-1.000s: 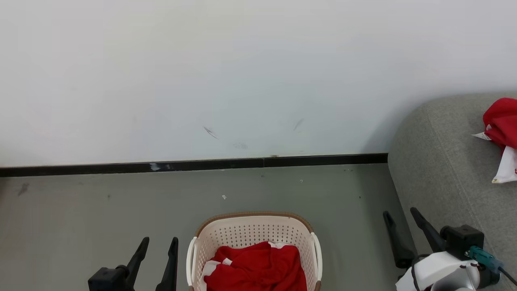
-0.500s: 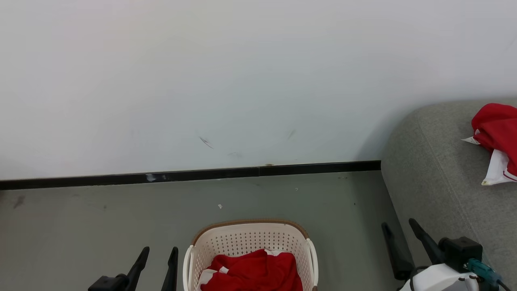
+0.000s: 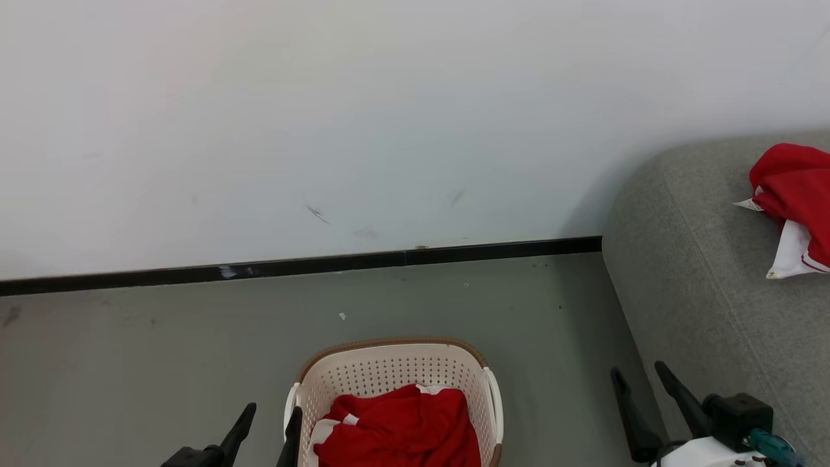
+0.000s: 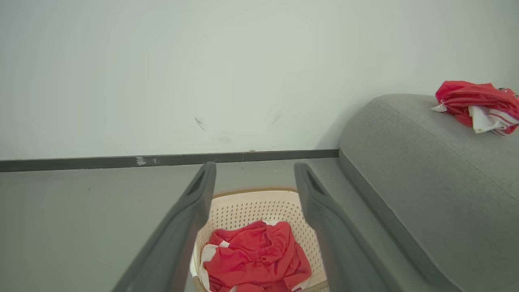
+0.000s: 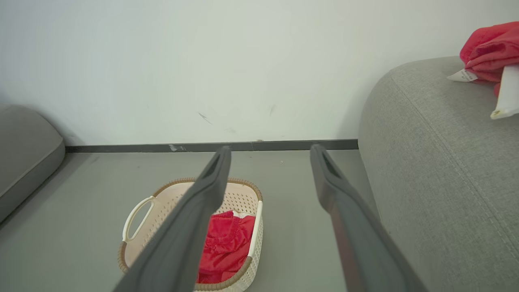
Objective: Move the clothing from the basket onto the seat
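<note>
Since the clothing (image 3: 399, 428) lies crumpled in the basket (image 3: 389, 366), red with a white sleeve edge at its left, the step in hand looks like the reach for a pick, not yet the carry. The jersey sits below the brown rim and nothing touches it. The basket stands on the grey floor (image 3: 130, 363) just before the robot, between its two arms. The left gripper (image 3: 272, 410) hangs just beside the basket's left handle, its two dark fingers spread wide with nothing between them. The right gripper (image 3: 639, 371) is likewise wide and empty, over the floor between the basket and the seat (image 3: 700, 292), near the sofa's rounded edge. On the seat, well apart from the basket, another red and white garment (image 3: 794, 188) already rests (so part of the job seems done). Behind runs a dark skirting (image 3: 324, 264) under a pale wall (image 3: 324, 97).

The next move, I judge, calls for the left gripper to tip down over the rim and close on a raised fold near the middle of the cloth rather than a loose sleeve, then lift high enough to clear the rim before the swing right to the seat. Soft fabric may drag or snag on that rim.
</note>
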